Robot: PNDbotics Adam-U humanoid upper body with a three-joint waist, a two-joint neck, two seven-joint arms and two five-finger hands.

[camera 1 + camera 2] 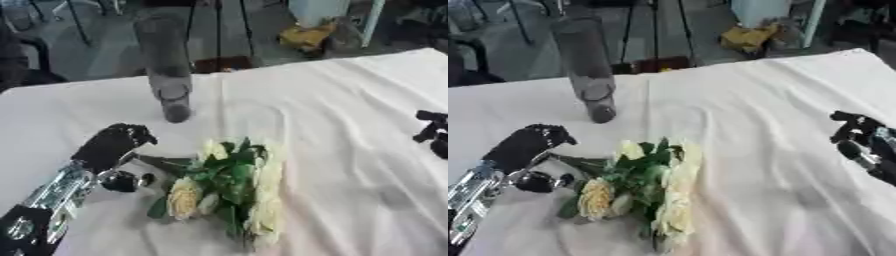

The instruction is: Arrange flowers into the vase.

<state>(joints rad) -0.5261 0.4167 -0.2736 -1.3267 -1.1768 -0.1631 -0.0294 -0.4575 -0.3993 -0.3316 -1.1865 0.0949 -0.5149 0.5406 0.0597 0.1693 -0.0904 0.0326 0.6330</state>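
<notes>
A tall grey glass vase [166,65] stands upright at the back of the white-clothed table [332,100]. A bunch of pale yellow-white roses with green leaves [229,190] lies flat on the cloth near the front middle, stems pointing left. My left hand [112,144] hovers just left of the stems, fingers curled, holding nothing that I can see. My right hand [859,135] shows at the right edge, fingers open, away from the flowers.
The table's far edge runs behind the vase; beyond it are chair legs, a yellow object [306,36] and floor clutter. The cloth is wrinkled between the flowers and my right hand.
</notes>
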